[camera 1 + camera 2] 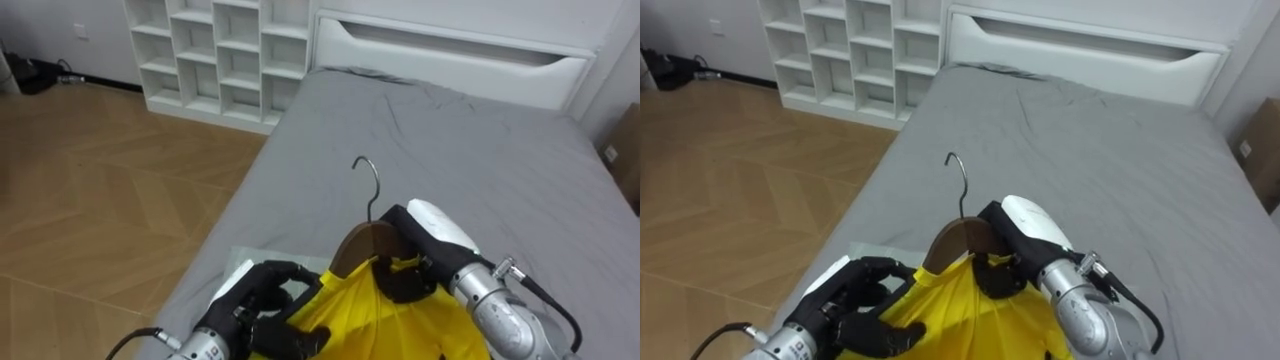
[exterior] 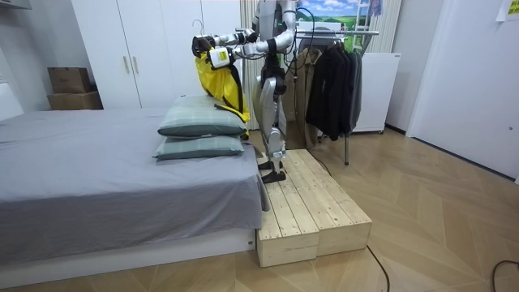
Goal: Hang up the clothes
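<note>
Yellow garment (image 1: 400, 312) of thin, shiny fabric is on a brown wooden hanger (image 1: 360, 246), held up between both hands in front of the robot's chest. The hanger's thin metal hook (image 1: 371, 186) stands upright and free, touching nothing.

Left hand (image 1: 262, 300): fingers curled round a bunch of the yellow cloth at the garment's left edge, below the hanger's shoulder. Right hand (image 1: 428, 232): fingers closed on the hanger at its neck, with the collar cloth pinched in the same grip.

Position, room view: the robot stands upright on a low platform of pale wooden planks (image 2: 312, 203) set against the end of a bed with a grey sheet (image 1: 450, 150). Both arms are stretched toward the bed. The garment hangs from the hands above 2 stacked grey-green pillows (image 2: 201, 123); whether its hem touches them cannot be told.

Surroundings: a metal clothes rack with dark garments (image 2: 336, 77) stands just behind the robot. White headboard (image 1: 450, 55) at the far end of the bed. White open cubby shelf (image 1: 215, 55) on the herringbone wooden floor (image 1: 90, 180) to the robot's left.
</note>
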Controlling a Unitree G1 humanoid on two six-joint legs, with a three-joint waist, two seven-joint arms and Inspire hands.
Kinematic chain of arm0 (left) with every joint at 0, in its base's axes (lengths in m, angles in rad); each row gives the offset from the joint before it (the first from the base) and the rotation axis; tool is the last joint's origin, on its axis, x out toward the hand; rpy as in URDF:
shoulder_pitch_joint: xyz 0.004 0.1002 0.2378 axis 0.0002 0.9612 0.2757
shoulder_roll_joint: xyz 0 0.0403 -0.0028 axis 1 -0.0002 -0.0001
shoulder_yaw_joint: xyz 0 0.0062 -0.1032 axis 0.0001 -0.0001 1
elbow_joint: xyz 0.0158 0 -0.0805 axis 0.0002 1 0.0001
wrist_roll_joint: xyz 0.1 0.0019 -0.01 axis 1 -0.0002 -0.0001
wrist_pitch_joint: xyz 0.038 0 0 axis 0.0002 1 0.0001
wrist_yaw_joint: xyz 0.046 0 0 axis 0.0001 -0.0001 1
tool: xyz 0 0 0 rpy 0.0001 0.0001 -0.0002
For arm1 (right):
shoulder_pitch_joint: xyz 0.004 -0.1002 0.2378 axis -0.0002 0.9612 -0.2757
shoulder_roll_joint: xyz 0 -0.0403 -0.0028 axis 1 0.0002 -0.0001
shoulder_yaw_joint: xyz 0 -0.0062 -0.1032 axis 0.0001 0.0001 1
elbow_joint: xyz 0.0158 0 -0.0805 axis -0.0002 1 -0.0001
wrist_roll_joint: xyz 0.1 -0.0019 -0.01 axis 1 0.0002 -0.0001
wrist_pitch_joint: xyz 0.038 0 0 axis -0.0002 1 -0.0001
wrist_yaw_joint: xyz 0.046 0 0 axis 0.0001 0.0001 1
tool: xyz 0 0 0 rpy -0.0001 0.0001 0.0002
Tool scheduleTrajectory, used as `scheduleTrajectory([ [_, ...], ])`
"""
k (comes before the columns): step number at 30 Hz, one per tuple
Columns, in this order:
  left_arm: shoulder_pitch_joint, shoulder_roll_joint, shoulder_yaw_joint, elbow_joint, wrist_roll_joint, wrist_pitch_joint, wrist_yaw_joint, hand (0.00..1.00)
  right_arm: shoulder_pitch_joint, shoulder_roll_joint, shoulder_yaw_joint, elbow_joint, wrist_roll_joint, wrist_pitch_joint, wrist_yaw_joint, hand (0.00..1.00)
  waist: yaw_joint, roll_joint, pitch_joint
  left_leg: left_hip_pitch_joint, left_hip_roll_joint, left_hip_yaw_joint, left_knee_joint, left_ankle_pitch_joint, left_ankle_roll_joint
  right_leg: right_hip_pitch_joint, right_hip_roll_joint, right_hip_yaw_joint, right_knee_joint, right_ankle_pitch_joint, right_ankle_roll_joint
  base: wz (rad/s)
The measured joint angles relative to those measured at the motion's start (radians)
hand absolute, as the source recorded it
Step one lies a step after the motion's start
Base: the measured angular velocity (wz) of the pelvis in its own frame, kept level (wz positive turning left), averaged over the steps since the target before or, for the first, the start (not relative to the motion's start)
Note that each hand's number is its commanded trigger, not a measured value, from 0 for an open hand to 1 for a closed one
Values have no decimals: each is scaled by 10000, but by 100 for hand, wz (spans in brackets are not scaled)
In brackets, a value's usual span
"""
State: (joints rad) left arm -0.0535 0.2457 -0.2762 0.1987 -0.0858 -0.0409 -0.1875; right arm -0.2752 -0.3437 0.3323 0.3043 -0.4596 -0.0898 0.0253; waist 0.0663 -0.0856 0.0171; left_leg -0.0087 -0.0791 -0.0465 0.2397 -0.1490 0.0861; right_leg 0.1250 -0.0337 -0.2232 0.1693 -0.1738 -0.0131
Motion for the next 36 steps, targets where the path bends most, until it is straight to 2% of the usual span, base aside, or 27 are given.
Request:
scheduleTrajectory([
  [5,0,-66,263,-891,-124,-3,-4,0,86,-4,-26,55,-242,-127,-235,100,10,23,-11,-20,2,-5,3,-1,0,-12,4,1,6,0,0,0],
  [7,-6,-125,408,-1575,-238,-19,-1,0,191,-4,-27,87,-340,-168,-265,100,6,98,-50,-39,-11,-32,-10,-2,2,-25,4,5,5,7,9,0],
  [11,-21,-235,458,-1771,-634,-53,3,0,279,-3,7,249,-525,-242,-318,100,0,275,-137,53,-20,-25,-27,1,5,70,-8,14,1,7,11,0],
  [15,-26,-344,474,-1828,-796,-127,94,0,301,-3,6,479,-699,-229,-374,100,-34,315,-124,17,-14,-62,-39,2,1,87,0,-21,10,6,11,0],
  [21,-26,-338,475,-1923,-797,-138,274,0,407,-4,4,484,-926,-226,-450,100,-46,309,-119,30,-21,-76,-33,4,0,112,-1,-25,11,6,11,0],
  [27,-26,-332,490,-1924,-797,-144,304,0,443,-4,4,490,-957,-197,-452,100,-42,246,-69,-21,-25,-76,-39,3,1,52,-3,-20,8,6,11,0],
  [36,-27,-326,587,-1939,-988,-144,315,0,707,-4,0,784,-961,-145,-455,100,-18,264,-64,-52,-24,-77,-32,2,1,-27,-1,38,-10,6,12,0],
])
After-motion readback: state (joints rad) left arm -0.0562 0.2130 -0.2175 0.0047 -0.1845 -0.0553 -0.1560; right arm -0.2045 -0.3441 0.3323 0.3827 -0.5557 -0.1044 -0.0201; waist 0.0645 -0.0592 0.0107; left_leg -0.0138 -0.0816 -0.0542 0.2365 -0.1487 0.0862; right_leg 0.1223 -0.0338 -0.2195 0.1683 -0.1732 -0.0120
